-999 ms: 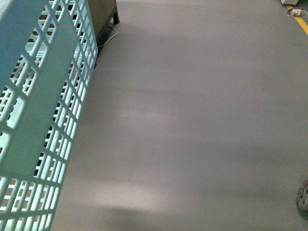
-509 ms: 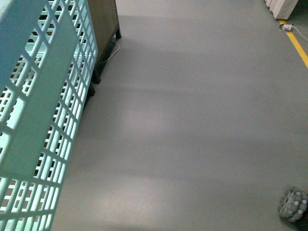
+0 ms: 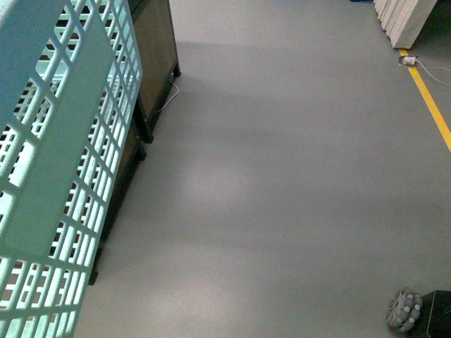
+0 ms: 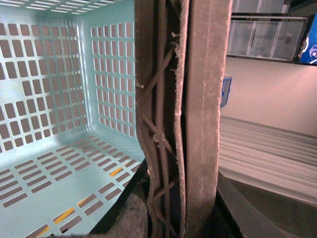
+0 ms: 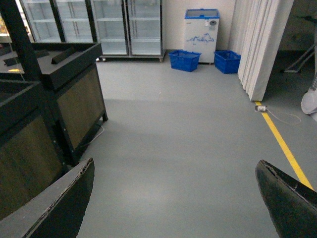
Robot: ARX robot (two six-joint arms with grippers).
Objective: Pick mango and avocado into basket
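The light teal slotted basket [image 3: 63, 169] fills the left of the front view, held up off the grey floor. In the left wrist view its inside [image 4: 54, 124] looks empty. My left gripper [image 4: 171, 218] is shut on the basket's two brown handles [image 4: 198, 99], which stand pressed together between its jaws. My right gripper [image 5: 176, 198] is open and empty, its two dark fingers [image 5: 287, 198] wide apart above bare floor. The mango and the avocado are out of view.
Dark wooden display stands [image 3: 151, 56] run along the left, also in the right wrist view [image 5: 74, 99]. A yellow floor line [image 3: 430, 98], white panels [image 3: 405, 17], blue crates [image 5: 184, 60], a chest freezer and glass fridges stand far off. A grey knobbly thing [image 3: 404, 310] shows at bottom right.
The front view has shifted: the wooden stand, the yellow line and the white panels have come further into view. The grey knobbly thing has slid left. The basket stays in place in the frame.
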